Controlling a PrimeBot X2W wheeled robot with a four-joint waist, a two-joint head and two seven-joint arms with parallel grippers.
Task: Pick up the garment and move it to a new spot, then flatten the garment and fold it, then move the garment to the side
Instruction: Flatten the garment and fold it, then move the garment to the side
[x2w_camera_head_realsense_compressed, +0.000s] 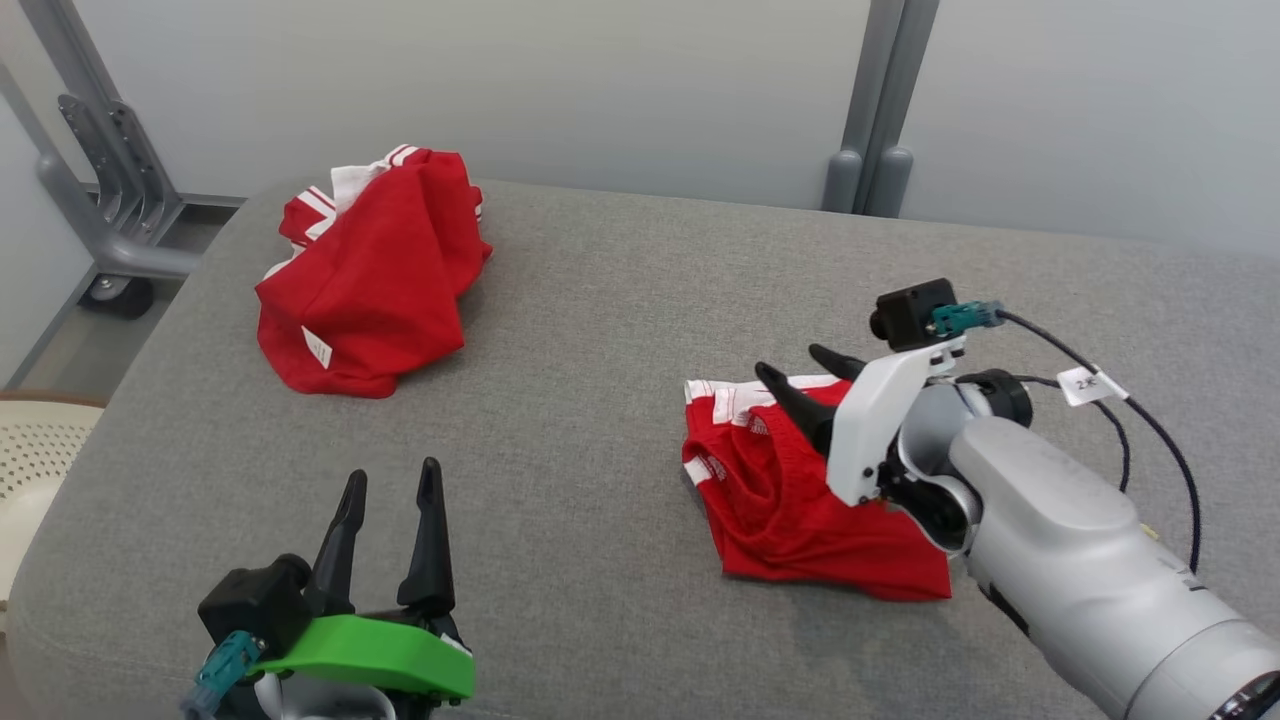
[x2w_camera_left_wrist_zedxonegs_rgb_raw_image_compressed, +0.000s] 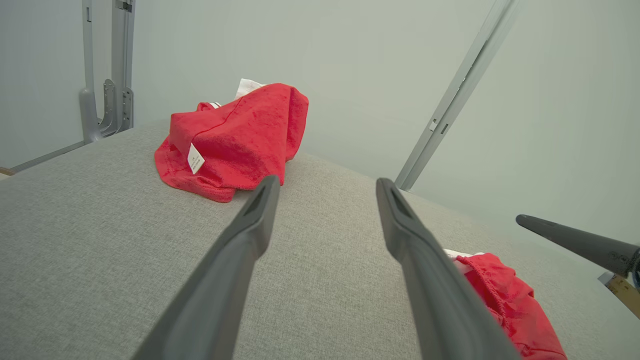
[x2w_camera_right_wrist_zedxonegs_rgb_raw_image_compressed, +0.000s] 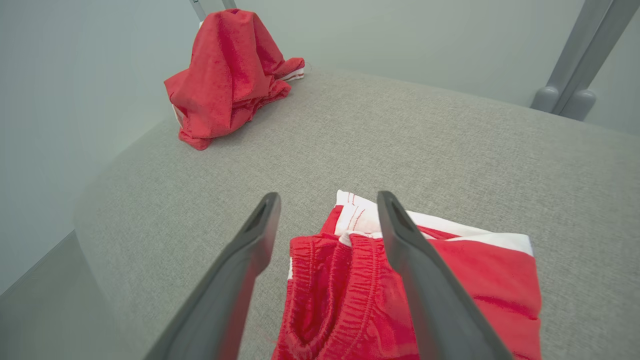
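Note:
A folded red garment with white trim (x2w_camera_head_realsense_compressed: 800, 510) (x2w_camera_right_wrist_zedxonegs_rgb_raw_image_compressed: 470, 280) (x2w_camera_left_wrist_zedxonegs_rgb_raw_image_compressed: 510, 300) lies on the right part of the grey padded table (x2w_camera_head_realsense_compressed: 600, 330). My right gripper (x2w_camera_head_realsense_compressed: 790, 362) (x2w_camera_right_wrist_zedxonegs_rgb_raw_image_compressed: 328, 197) hovers just above its waistband end, jaws open and holding nothing. One of its dark fingers (x2w_camera_left_wrist_zedxonegs_rgb_raw_image_compressed: 575, 240) shows at the right edge of the left wrist view. My left gripper (x2w_camera_head_realsense_compressed: 392, 472) (x2w_camera_left_wrist_zedxonegs_rgb_raw_image_compressed: 327, 181) stands open over bare table near the front left, holding nothing. A second red garment (x2w_camera_head_realsense_compressed: 370, 270) (x2w_camera_left_wrist_zedxonegs_rgb_raw_image_compressed: 235, 140) (x2w_camera_right_wrist_zedxonegs_rgb_raw_image_compressed: 230, 75) sits crumpled in a heap at the far left.
The table's rounded left edge (x2w_camera_head_realsense_compressed: 120, 380) drops to a grey metal frame with a wheel (x2w_camera_head_realsense_compressed: 115, 295) and a cream perforated plastic object (x2w_camera_head_realsense_compressed: 40, 450). Grey posts (x2w_camera_head_realsense_compressed: 880, 100) stand against the pale wall behind the table. Bare table lies between the two garments.

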